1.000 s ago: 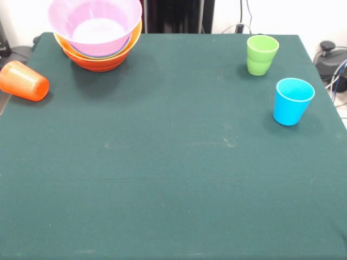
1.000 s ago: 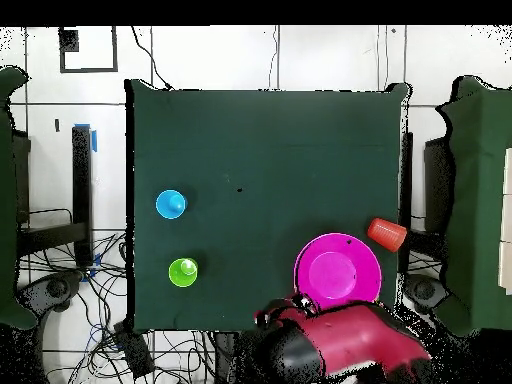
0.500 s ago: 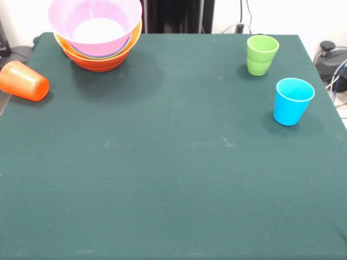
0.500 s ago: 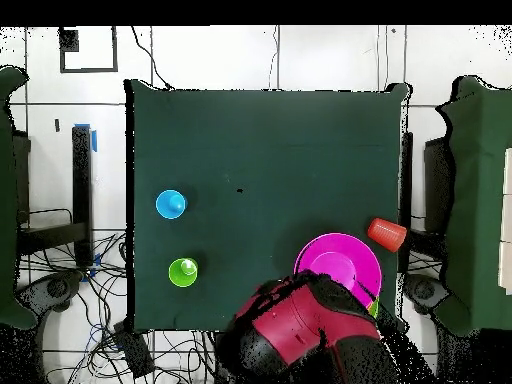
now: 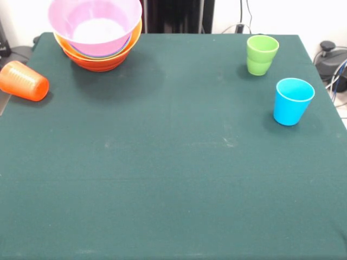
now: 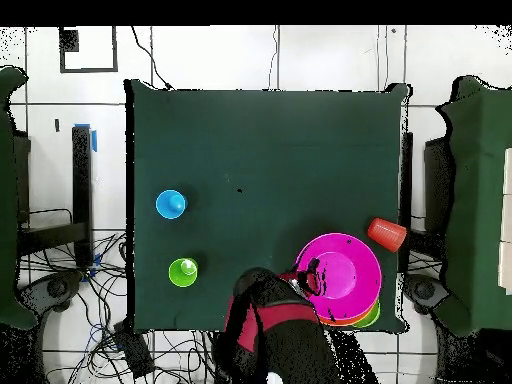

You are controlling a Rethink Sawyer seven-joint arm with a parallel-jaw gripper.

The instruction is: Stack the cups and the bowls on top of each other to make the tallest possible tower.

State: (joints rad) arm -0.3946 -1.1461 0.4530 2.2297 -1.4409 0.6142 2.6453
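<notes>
Whether the fingers are released or clenched cannot be told: in the overhead view the gripper (image 6: 308, 272) is seen only as a dark tip at the rim of the pink bowl (image 6: 340, 272), and the front view does not show it at all. Behind it, the red and black arm (image 6: 270, 335) is seen reaching in over the table's edge beside the pile.

The pink bowl (image 5: 95, 24) is nested uppermost in the tower (image 5: 97, 54), with orange rims showing beneath it and a sliver of green visible at its side from above. The pile is set in a far corner of the table (image 5: 173, 179) as seen from the front, close to the edge nearest the robot. It is judged that the bowls are nested one inside another, so that the pile is wider at the top than at the base.

The three cups are not yet part of the pile. The orange cup (image 5: 23, 80) is lying on its side at the table's edge, just beside the tower, so it would have to be righted or gripped by its wall. The green cup (image 5: 261, 54) and the blue cup (image 5: 292, 101) are standing upright, mouths up, near each other by the opposite edge, well apart from the bowls. Little height is gained by nesting, so the task is judged to be at an early stage.
</notes>
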